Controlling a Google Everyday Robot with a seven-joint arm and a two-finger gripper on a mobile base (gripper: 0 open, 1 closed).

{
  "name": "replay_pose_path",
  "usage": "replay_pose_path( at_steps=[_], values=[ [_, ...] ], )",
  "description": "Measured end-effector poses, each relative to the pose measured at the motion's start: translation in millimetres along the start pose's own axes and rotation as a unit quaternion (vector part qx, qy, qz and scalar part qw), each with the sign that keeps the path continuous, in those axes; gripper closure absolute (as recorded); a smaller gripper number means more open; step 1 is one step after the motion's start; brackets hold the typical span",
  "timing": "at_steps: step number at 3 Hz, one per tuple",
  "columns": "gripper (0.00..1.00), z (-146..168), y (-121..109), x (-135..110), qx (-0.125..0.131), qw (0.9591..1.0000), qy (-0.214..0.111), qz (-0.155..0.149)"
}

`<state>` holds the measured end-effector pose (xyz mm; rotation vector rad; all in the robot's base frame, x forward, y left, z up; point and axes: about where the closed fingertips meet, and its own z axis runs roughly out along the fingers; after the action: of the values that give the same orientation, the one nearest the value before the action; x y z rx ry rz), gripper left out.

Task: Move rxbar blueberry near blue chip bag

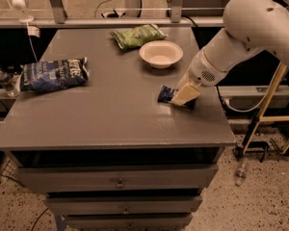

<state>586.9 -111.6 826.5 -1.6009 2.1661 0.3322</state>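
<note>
The rxbar blueberry [165, 94] is a small dark blue bar lying on the right part of the grey table [111, 114], in front of the white bowl. My gripper [185, 95] is down on the bar's middle and hides that part of it. The blue chip bag [53, 74] lies at the table's left edge, far from the bar. The white arm reaches in from the upper right.
A white bowl [161, 53] stands just behind the bar. A green chip bag [137, 35] lies at the back of the table. A water bottle [4, 81] stands off the left edge. The table has drawers [118, 182] below its front edge.
</note>
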Motion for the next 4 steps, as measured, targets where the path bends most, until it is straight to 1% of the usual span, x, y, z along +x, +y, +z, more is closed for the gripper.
replay_pose_path(
  at_steps=[1, 2, 3, 4],
  values=[
    [1.0, -0.1, 0.0, -0.1, 0.0, 1.0, 0.0, 0.0],
    [1.0, -36.5, -6.6, -25.8, 0.033, 0.9985, -0.02, -0.04],
    [1.0, -29.8, -4.3, -35.3, 0.026, 0.9979, -0.028, -0.053],
    [1.0, -11.2, 4.7, -94.4, -0.008, 0.9883, -0.044, -0.145]
  ],
)
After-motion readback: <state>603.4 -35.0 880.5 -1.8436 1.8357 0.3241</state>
